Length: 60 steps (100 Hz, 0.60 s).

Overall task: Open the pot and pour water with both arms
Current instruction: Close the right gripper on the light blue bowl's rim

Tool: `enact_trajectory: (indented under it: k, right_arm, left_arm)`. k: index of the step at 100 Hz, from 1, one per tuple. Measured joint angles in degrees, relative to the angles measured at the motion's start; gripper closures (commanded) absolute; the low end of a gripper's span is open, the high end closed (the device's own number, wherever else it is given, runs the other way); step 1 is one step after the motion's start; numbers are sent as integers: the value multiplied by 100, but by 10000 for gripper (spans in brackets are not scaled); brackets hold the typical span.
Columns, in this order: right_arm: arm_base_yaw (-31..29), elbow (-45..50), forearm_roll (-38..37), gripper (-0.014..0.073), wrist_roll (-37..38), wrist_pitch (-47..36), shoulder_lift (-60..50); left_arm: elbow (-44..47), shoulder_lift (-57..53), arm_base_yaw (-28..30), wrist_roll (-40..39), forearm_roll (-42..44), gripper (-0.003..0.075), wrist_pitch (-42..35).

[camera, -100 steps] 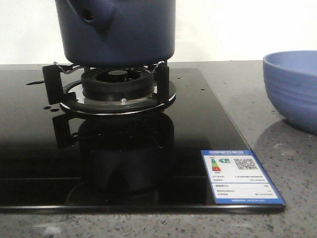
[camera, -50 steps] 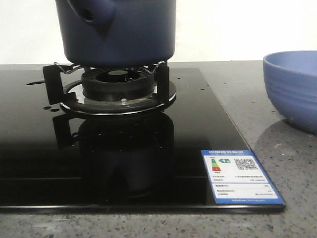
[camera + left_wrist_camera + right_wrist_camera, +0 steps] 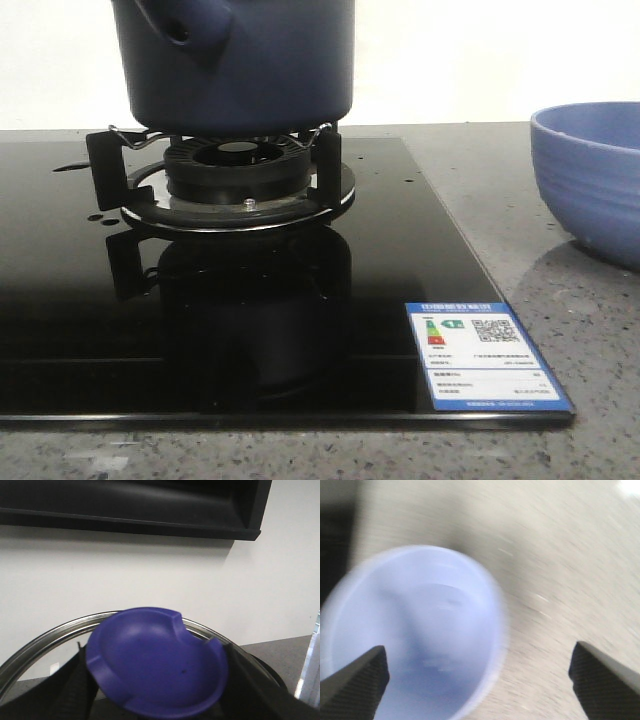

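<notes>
Front view: the navy pot (image 3: 235, 65) sits on the gas burner (image 3: 235, 175), a periwinkle bowl (image 3: 590, 180) well apart on the counter. Left wrist view: the left gripper (image 3: 155, 700) clamps a blue lid knob (image 3: 157, 667). Right wrist view: the right gripper (image 3: 480, 680) gapes wide over the blurred bowl (image 3: 415, 630)

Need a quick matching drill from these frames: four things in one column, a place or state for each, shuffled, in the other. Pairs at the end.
Things:
1. pot
2. bowl
3. label
4. right gripper

Places or states:
A. on the grey counter, right of the stove
B. stuck at the glass stove top's near right corner
C. on the burner stand
D. open, above the bowl

Pairs: 1-C, 2-A, 3-B, 4-D
</notes>
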Motion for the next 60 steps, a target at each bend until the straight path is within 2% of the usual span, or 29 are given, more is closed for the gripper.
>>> enact_trajectory:
  k: [14, 41, 48, 60]
  right_arm:
    - [-366, 0, 139, -76, 45, 19, 507]
    - [-389, -10, 517, -62, 58, -137, 1410]
    - [-389, -10, 529, 3, 58, -147, 1622]
    - [-389, -10, 540, 197, 58, -161, 1864]
  left_arm:
    - [9, 0, 0, 0, -26, 447, -80]
    - [9, 0, -150, -8, -93, 447, -274]
    - [9, 0, -160, -12, -93, 447, -290]
    - [9, 0, -160, -21, -93, 447, -302]
